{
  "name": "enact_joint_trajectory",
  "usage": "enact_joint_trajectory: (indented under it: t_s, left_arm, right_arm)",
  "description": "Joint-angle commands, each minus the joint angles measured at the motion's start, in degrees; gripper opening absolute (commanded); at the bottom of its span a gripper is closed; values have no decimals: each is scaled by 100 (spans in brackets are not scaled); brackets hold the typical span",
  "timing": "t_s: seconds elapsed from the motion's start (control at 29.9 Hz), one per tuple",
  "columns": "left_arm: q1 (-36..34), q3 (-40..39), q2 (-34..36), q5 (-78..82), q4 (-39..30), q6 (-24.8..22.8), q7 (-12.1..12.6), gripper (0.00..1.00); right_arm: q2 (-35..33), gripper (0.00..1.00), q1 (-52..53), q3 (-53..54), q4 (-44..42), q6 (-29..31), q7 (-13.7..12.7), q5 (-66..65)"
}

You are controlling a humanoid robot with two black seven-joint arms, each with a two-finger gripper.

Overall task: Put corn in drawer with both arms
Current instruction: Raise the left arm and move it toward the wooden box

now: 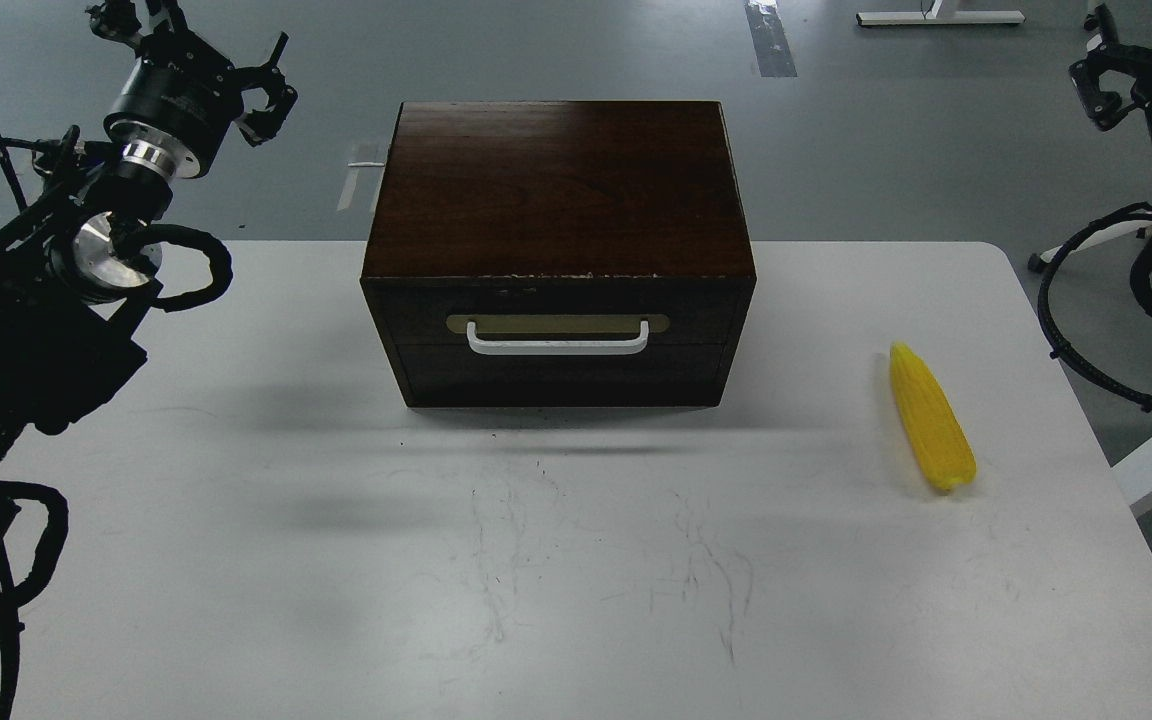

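Since the near part of the white worktop (336, 600) is just bare scuffed surface, the first thing that matters is the corn (930, 420), lying flat toward the right side, pointed tip away from me, well apart from the box. It's bright yellow with ridged rows, looks like hard light plastic, so I'd guess it's stiff, a bit slippery and keen to roll; pinching across the fat middle seems safest. Further back sits the dark brown box, its drawer (556, 345) fully closed, white bar handle on a brass plate, chipped edge along the top. Farthest off, both arms hang raised off the worktop: the left claw (261, 90) looks spread and empty, the right claw (1101, 75) is too cut off, can't tell.
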Motion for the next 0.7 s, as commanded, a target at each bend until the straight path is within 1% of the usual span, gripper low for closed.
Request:
enact_joint_trajectory:
  t_s: [0.0,0.2,0.33,0.47,0.6,0.67]
  left_arm:
    - [15,40,75,22,1,0,-14,98]
    - [32,76,84,40,10,0,65,98]
    - [41,102,119,75,-78,0,65,98]
    - [24,128,400,119,-245,0,92,98]
    - [-178,331,593,952,-298,0,39,97]
    - [-475,401,969,1662,-647,0,30,96]
  right_arm:
    - [0,100,11,1,4,0,4,-9]
    - [-35,100,28,1,4,0,4,-9]
    - [-53,100,28,-7,4,0,13,-9]
    - [-79,100,37,-7,4,0,13,-9]
    - [-97,100,46,-16,4,0,22,-9]
    - [-158,100,63,-16,13,0,22,-9]
